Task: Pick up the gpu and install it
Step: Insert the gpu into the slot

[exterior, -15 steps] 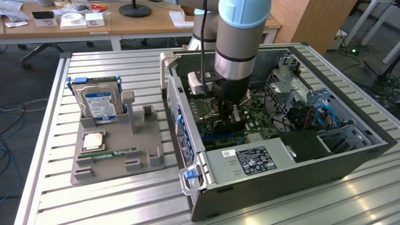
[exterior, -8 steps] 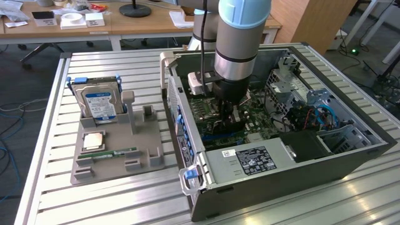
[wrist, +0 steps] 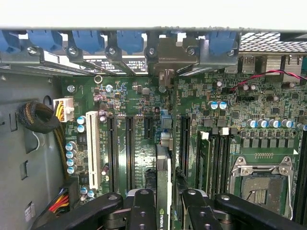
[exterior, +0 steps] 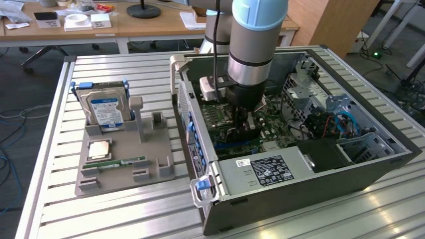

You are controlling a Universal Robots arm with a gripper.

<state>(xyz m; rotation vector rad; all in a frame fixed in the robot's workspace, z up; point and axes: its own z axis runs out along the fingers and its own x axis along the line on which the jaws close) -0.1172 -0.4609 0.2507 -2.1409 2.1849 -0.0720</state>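
Claw [wrist: 163, 201] gripping the gpu [wrist: 163, 182] edge-on is hovering inside the open computer case [exterior: 371, 164], over the motherboard [wrist: 139, 129]. Installation appears to be under way; seating would call for squaring the card with an expansion slot [wrist: 129, 153].

gripper [wrist: 163, 201] among motherboard slots [wrist: 129, 148], blue bracket clips [wrist: 129, 40] ahead, drive cage [exterior: 315, 92] beside

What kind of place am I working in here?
Most likely a robotics lab or workshop: an open computer case sits on a slatted aluminium table, a grey parts fixture holds a hard drive, and wooden desks stand behind.
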